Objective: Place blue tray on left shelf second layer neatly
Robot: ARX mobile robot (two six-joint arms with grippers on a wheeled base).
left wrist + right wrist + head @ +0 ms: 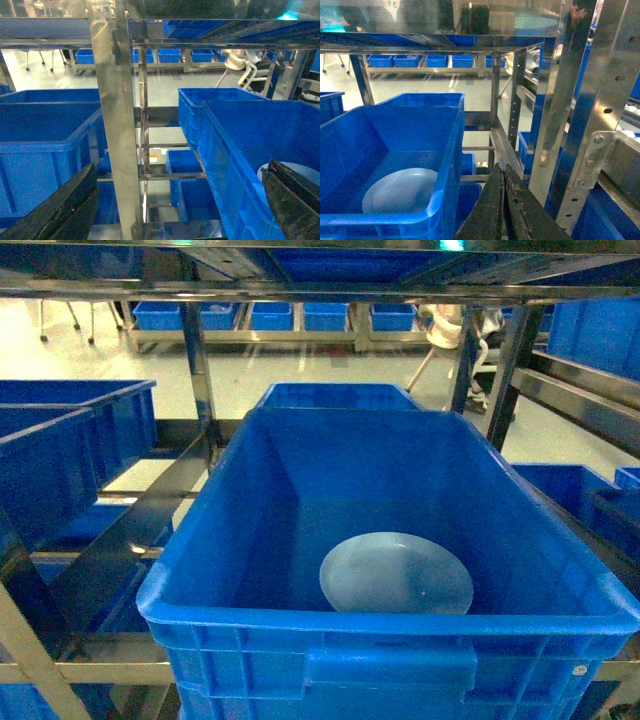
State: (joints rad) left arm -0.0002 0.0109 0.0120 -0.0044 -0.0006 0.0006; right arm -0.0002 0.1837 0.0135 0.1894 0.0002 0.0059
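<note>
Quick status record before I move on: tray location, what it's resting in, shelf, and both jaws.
tray: blue tray lies flat on the floor of the big blue crate, near its front wall
shelf: steel rack post left of the crate
left gripper: jaws wide open, empty
right gripper: jaws shut, empty, outside the crate

No readable text anywhere in these views.
The big blue crate (400, 540) has plain moulded walls and a blank front handle panel; a tiny pale dot near its front right corner is too small to read. The blue tray (396, 574) inside it is unmarked, and the steel rack posts (610, 115) show only punched holes and bolts, no labels or numbers.
</note>
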